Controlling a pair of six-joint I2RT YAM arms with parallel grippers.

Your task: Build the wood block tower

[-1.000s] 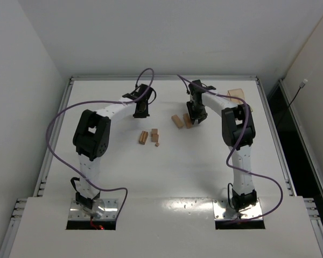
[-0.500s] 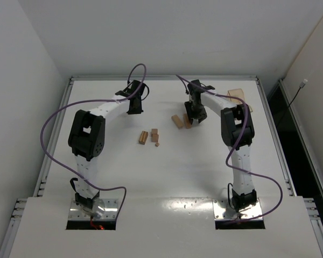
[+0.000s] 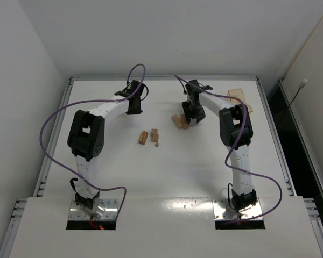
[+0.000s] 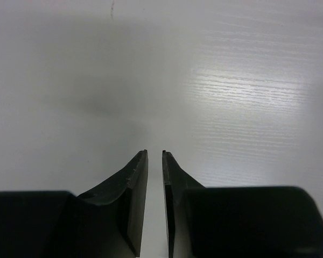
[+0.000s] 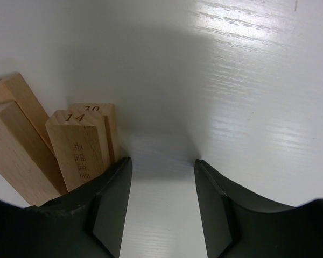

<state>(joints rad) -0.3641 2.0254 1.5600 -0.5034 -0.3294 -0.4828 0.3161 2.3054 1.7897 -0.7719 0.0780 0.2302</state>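
Light-tan wood blocks lie in two loose groups on the white table. One pair [image 3: 180,121] lies beside my right gripper [image 3: 190,115]. Another group [image 3: 149,136] lies nearer the middle. No stacked tower shows. In the right wrist view my right gripper [image 5: 162,162] is open with only bare table between the jaws. Its left finger [image 5: 112,199] is right beside a block marked 14 [image 5: 79,153]; more blocks [image 5: 16,145] lie left of it. My left gripper [image 3: 133,107] is over bare table at the back left. In its wrist view the left gripper [image 4: 155,152] is shut and empty.
A translucent tan plastic tray [image 3: 238,97] sits at the back right of the table. A raised metal rim [image 3: 161,78] runs along the table's back edge. Purple cables loop above both arms.
My left gripper has moved back and to the left, away from the middle blocks. My right gripper is still close to the pair of blocks beside it.
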